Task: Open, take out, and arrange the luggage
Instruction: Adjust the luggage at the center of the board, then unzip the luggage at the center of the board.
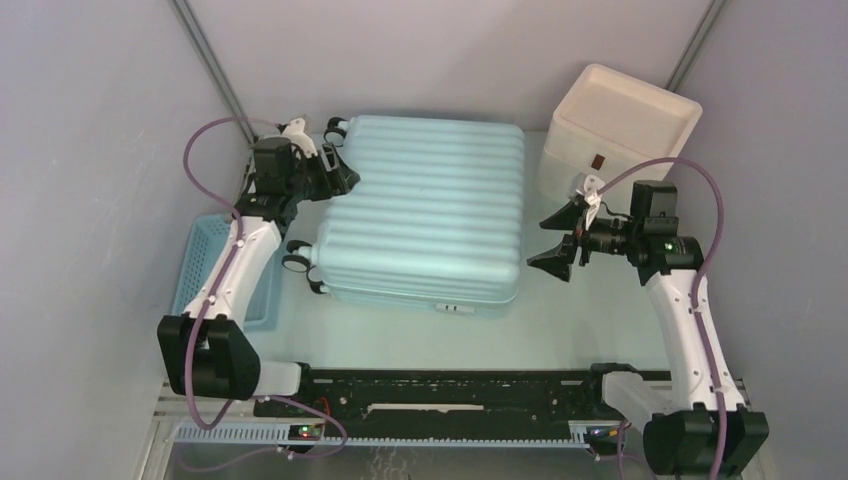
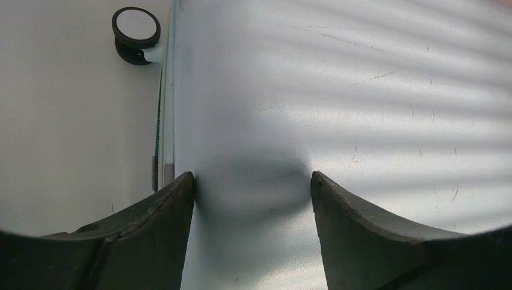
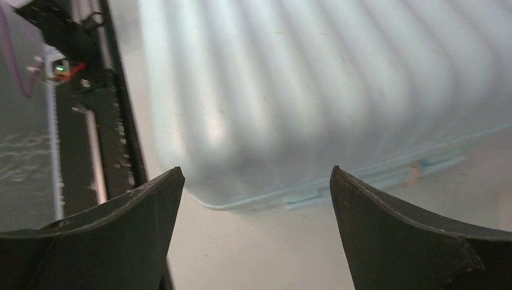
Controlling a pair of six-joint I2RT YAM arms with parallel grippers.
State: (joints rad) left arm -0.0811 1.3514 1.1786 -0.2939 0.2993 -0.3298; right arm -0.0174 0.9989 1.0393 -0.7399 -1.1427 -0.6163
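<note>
The luggage (image 1: 425,205), a pale mint-blue ribbed hard-shell suitcase, lies flat and closed in the middle of the table, its wheels (image 1: 296,262) to the left. My left gripper (image 1: 338,172) is open at its far left corner. In the left wrist view the left gripper (image 2: 252,181) hovers close over the shell (image 2: 338,90), near the side edge, with one wheel (image 2: 136,29) ahead. My right gripper (image 1: 548,240) is open and empty just off the suitcase's right side. In the right wrist view the right gripper (image 3: 256,175) faces the shell (image 3: 302,90) and its zip seam (image 3: 386,172).
A small blue slatted basket (image 1: 205,275) sits at the left, partly under my left arm. A cream-white box (image 1: 620,125) with a brown tab stands at the back right, close behind my right gripper. Grey walls close in on three sides. A black rail (image 1: 450,392) runs along the near edge.
</note>
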